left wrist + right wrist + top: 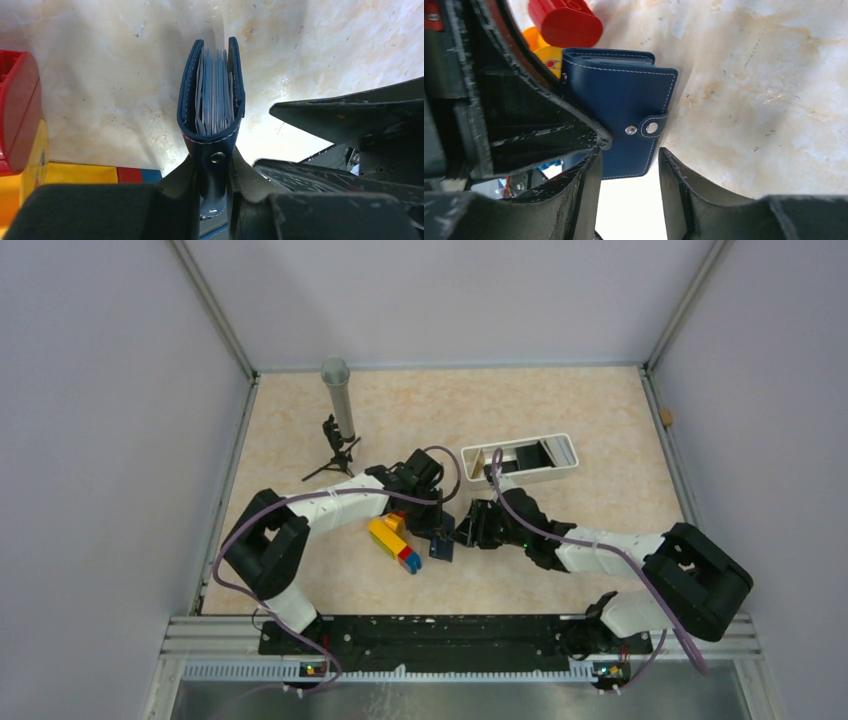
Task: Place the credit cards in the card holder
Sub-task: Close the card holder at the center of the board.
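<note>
The navy card holder stands on edge, slightly open, with its pale inner slots showing. My left gripper is shut on its snap-stud end and holds it just above the table. My right gripper is open, and the holder's closed face lies just in front of its fingertips, its lower edge between them. In the top view the two grippers, left and right, meet at the holder. A yellow-gold card stands in the white tray's left end. The greyish card stands in its right end.
The white oblong tray lies just behind the right arm. Yellow, red and blue toy bricks lie to the left of the holder, and show in the wrist views. A grey cylinder on a small tripod stands at the back left.
</note>
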